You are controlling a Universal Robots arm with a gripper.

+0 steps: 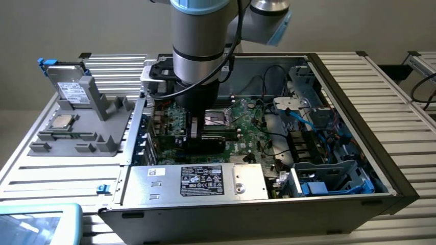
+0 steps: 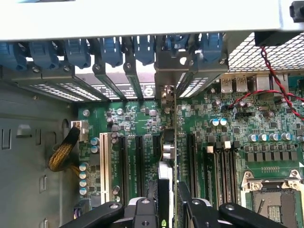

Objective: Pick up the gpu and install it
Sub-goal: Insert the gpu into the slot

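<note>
- Closest to the wrist camera, the gripper (image 2: pixel 168 209) has its black fingers (image 2: pixel 142 211) closed part-way on the gpu (image 2: pixel 174 142). One finger sits on each face, and the card stands on edge between them.
- In the exterior view, the gripper (image 1: pixel 199 133) is low inside the open case (image 1: pixel 272 212). It is over the expansion-slot area of the motherboard (image 1: pixel 256 125), just beside the CPU socket (image 1: pixel 218 118) on the exterior view's left.
- Step in hand, as judged: seating the card. Hold the board upright and parallel to the black slots (image 2: pixel 124 161), since a tilt would load the edge connector unevenly. Whether the connector has entered a slot cannot be told.
- Beyond the card, its silver end bracket (image 2: pixel 168 66) reaches the rear wall among the blue retention clips (image 2: pixel 110 50). For a sound fit, the bracket should line up with its own opening and not catch the neighbouring slot cover.
- Clearance, one side: the white slot (image 2: pixel 103 161) lies near the card, and the yellow braided cable (image 2: pixel 61 152) lies well apart from it.
- Clearance, other side: further slots and small components stand near the card. Sideways room there looks tight, so lateral correction should be small.
- Farther off, red and black wires (image 2: pixel 280 90) run near the rear ports, apart from the card.
- Outside the case, at the exterior view's left, a silver drive (image 1: pixel 71 89) stands on a grey tray (image 1: pixel 109 138), well apart from the work.
</note>
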